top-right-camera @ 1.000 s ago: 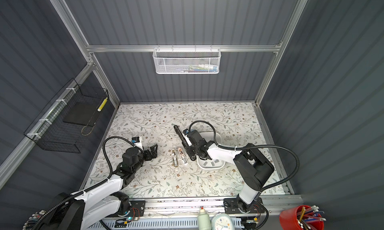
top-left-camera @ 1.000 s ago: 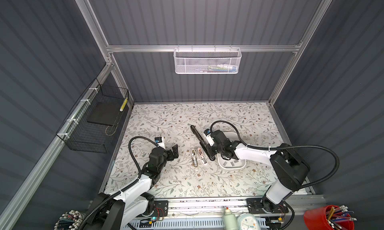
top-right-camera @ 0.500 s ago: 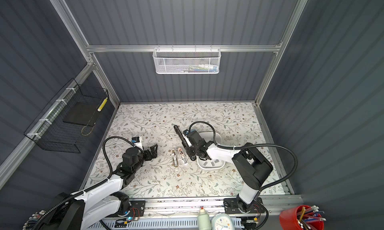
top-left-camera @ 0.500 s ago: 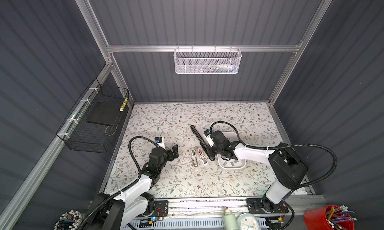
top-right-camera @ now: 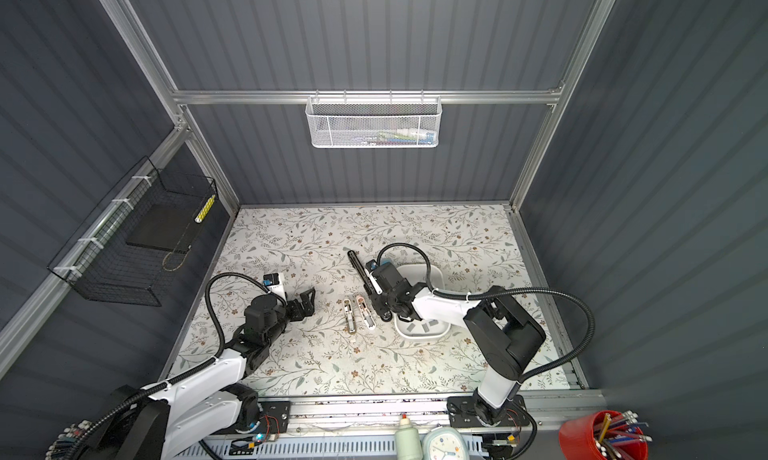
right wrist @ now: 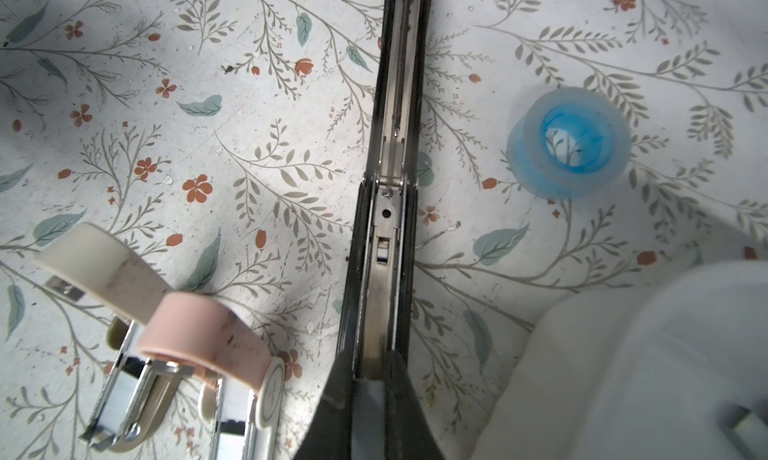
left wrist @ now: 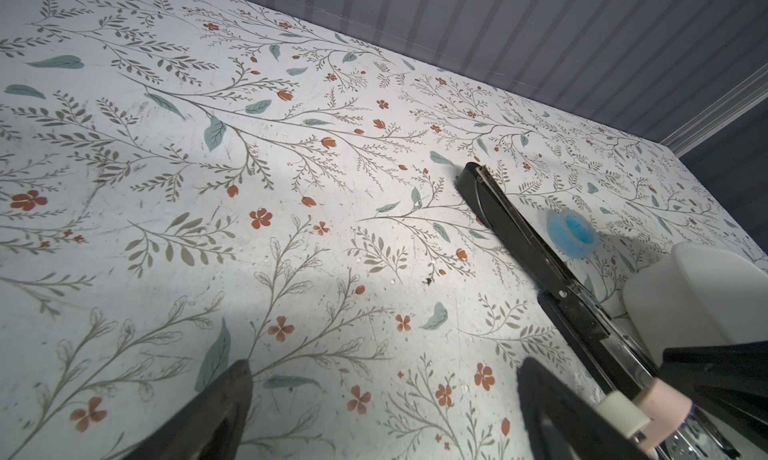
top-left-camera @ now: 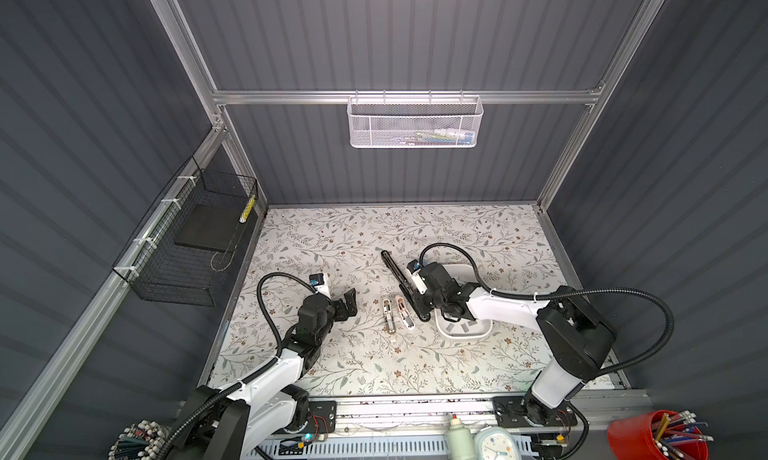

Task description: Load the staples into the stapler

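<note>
The right gripper (right wrist: 369, 379) is pinching closed on a pale grey staple strip (right wrist: 368, 399). It is holding the strip right over the open metal channel of the black stapler (right wrist: 399, 104), though it is unclear whether the strip is touching the channel. The stapler is lying unfolded flat on the floral table (top-left-camera: 374, 229) and stretching away ahead of the fingertips. In both top views this gripper (top-left-camera: 419, 308) (top-right-camera: 384, 306) is hanging above the end of the stapler (top-left-camera: 395, 266) (top-right-camera: 358, 264) nearest the arm's own wrist. Just beside it, partly under the wrist, a white tray (top-left-camera: 478, 337) is holding more loose staples (top-left-camera: 454, 327). A blue tape roll (right wrist: 569, 146) is lying ahead of the tray, near the stapler. Between the two grippers, a white mini stapler (top-left-camera: 388, 316) and a pink mini stapler (top-left-camera: 405, 312) are lying opened side by side, just beside the right gripper. Well apart from them, the left gripper (top-left-camera: 349, 304) is spreading its jaws wide and gripping nothing, over bare table.
</note>
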Available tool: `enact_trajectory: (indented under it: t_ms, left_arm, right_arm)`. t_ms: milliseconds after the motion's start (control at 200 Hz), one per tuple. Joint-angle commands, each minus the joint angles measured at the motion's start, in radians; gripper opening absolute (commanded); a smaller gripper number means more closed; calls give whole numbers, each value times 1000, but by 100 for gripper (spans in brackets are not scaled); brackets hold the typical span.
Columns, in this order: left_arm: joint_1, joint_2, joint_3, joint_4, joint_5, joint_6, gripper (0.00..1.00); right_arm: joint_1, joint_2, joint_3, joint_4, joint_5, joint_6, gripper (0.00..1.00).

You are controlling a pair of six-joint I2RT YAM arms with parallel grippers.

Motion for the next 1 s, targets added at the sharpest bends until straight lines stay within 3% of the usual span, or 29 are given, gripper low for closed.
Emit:
enact_trajectory:
  t_ms: [0, 685, 996]
  left_arm:
    - [-4, -8, -6, 22, 10, 16, 100]
    - [-5, -9, -8, 25, 12, 15, 100]
    - [-5, -7, -7, 22, 9, 14, 100]
  right_arm:
    - [10, 4, 1, -56, 23, 15, 8]
    - [16, -41, -54, -94, 10, 85, 13]
    - [19, -63, -56, -112, 16, 108, 19]
